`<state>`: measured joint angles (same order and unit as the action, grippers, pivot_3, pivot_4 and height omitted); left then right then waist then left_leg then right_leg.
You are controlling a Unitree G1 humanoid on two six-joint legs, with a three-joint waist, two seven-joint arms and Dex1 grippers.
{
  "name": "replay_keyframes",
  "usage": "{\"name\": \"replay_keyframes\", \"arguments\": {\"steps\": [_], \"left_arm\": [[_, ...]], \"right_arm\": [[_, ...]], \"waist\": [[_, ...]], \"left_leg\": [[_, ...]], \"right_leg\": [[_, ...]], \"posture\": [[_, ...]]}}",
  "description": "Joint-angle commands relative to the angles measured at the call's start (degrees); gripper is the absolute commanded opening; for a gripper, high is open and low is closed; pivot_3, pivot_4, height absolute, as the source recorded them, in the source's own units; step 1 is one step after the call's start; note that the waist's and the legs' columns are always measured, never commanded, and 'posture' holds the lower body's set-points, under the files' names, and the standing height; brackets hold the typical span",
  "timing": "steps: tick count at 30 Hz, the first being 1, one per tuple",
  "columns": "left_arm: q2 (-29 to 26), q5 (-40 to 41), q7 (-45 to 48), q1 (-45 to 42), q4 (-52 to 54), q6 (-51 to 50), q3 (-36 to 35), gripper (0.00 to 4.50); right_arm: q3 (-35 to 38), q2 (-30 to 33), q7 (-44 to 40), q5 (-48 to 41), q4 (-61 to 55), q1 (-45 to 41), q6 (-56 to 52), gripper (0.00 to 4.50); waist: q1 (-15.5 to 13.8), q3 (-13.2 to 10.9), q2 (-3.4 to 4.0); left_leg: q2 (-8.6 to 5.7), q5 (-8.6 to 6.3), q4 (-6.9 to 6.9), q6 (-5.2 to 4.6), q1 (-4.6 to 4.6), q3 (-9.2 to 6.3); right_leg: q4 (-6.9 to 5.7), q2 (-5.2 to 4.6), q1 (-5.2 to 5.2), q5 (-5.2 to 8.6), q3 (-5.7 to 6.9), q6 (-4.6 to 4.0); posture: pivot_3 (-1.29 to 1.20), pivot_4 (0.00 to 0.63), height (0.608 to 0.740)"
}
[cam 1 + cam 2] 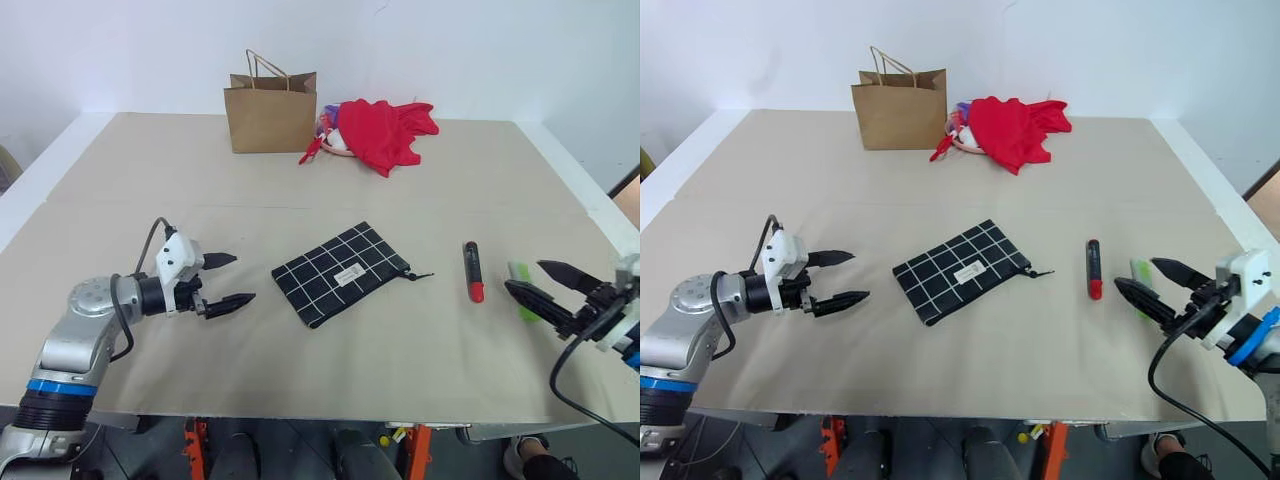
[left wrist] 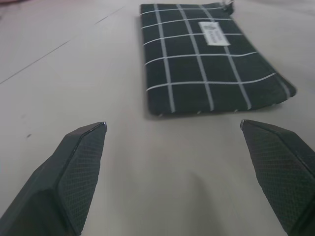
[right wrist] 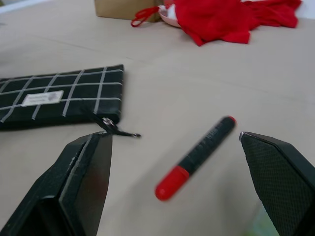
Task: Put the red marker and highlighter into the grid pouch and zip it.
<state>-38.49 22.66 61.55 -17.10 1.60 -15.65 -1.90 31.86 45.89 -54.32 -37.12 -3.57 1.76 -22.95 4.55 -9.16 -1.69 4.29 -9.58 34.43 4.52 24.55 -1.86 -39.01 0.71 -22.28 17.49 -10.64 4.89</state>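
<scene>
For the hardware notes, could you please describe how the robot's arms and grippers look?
Both arms are silver-grey metal with a blue ring. The left gripper and right gripper each have a white housing, two black pointed, textured fingers and a black cable.

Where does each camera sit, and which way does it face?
Head eyes: forward and down over the table; both arms, left gripper and right gripper open.
Left wrist: along its fingers at the grid pouch.
Right wrist: along its fingers at the red marker.
Shared: the pouch.
</scene>
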Motion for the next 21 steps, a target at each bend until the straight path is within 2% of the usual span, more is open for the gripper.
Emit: {"name": "replay_keyframes", "arguments": {"steps": [1, 4, 6, 7, 10, 15, 16, 21], "left_arm": [[0.9, -0.4, 1.2, -1.2, 2.3, 1.7, 2.0, 4.50], [2.6, -1.4, 1.3, -1.4, 3.2, 3.2, 4.6, 4.50], [4.6, -2.3, 1.5, -1.6, 4.1, 4.0, 7.5, 4.50], [5.3, -2.4, 1.7, -1.6, 4.4, 4.2, 8.3, 4.50], [6.4, -3.6, 2.1, -1.1, 4.5, 5.3, 10.3, 4.50], [7.8, -5.8, 1.7, -0.8, 5.2, 7.8, 13.2, 4.50], [7.9, -6.0, 1.6, -0.8, 5.3, 8.2, 13.3, 4.50], [8.0, -6.5, 0.8, -0.2, 5.8, 8.8, 13.0, 4.50]], "right_arm": [[-2.4, -1.3, 1.7, -1.2, -5.2, -2.4, -0.8, 4.46], [-7.1, -5.1, 6.3, -1.4, -8.0, -6.9, -2.8, 4.46], [-14.4, -10.9, 11.5, 1.5, -7.6, -14.0, -3.6, 4.46], [-16.5, -13.0, 13.4, 2.5, -7.0, -16.4, -3.6, 3.95], [-20.5, -16.9, 15.8, 6.6, -2.6, -20.7, -1.9, 2.84], [-25.2, -20.5, 16.7, 13.3, 8.1, -23.8, 4.6, 0.25], [-25.3, -20.9, 17.2, 14.3, 10.0, -24.2, 5.8, 0.04], [-27.2, -21.1, 16.0, 17.6, 15.2, -24.9, 8.9, 0.04]], "waist": [[0.0, 0.0, 0.00], [0.1, 0.0, 0.00], [0.2, 0.0, 0.01], [0.6, 0.0, 0.03], [0.4, 0.0, 0.07], [-0.4, 0.0, 0.07], [-0.4, 0.0, 0.07], [-0.2, -0.1, 0.09]], "left_leg": [[0.00, 0.00, 0.00, 0.00, 0.00, -0.01], [0.00, 0.00, 0.01, 0.00, 0.00, -0.02], [0.00, 0.01, 0.02, 0.01, 0.01, -0.02], [0.01, 0.02, 0.04, 0.00, -0.03, -0.02], [0.00, 0.16, 0.03, -0.06, 0.00, -0.05], [-0.09, 0.15, 0.02, -0.06, 0.12, -0.13], [-0.10, 0.14, 0.01, -0.07, 0.14, -0.13], [-0.10, 0.12, -0.02, -0.09, 0.14, -0.17]], "right_leg": [[0.00, 0.00, 0.00, 0.00, 0.00, 0.00], [0.00, 0.01, 0.02, -0.01, 0.00, 0.00], [-0.01, 0.01, 0.01, -0.05, 0.00, -0.01], [-0.01, 0.02, 0.03, -0.08, 0.01, -0.01], [-0.03, 0.02, -0.01, -0.19, 0.01, 0.00], [0.01, -0.03, 0.00, -0.25, 0.05, -0.20], [0.00, -0.05, -0.02, -0.25, 0.05, -0.23], [-0.02, -0.04, -0.04, -0.26, 0.08, -0.28]], "posture": [[0.00, 0.150, 0.740], [0.00, 0.150, 0.740], [0.00, 0.150, 0.740], [0.00, 0.150, 0.740], [0.00, 0.150, 0.740], [0.00, 0.150, 0.740], [0.00, 0.150, 0.740], [0.00, 0.150, 0.740]]}}
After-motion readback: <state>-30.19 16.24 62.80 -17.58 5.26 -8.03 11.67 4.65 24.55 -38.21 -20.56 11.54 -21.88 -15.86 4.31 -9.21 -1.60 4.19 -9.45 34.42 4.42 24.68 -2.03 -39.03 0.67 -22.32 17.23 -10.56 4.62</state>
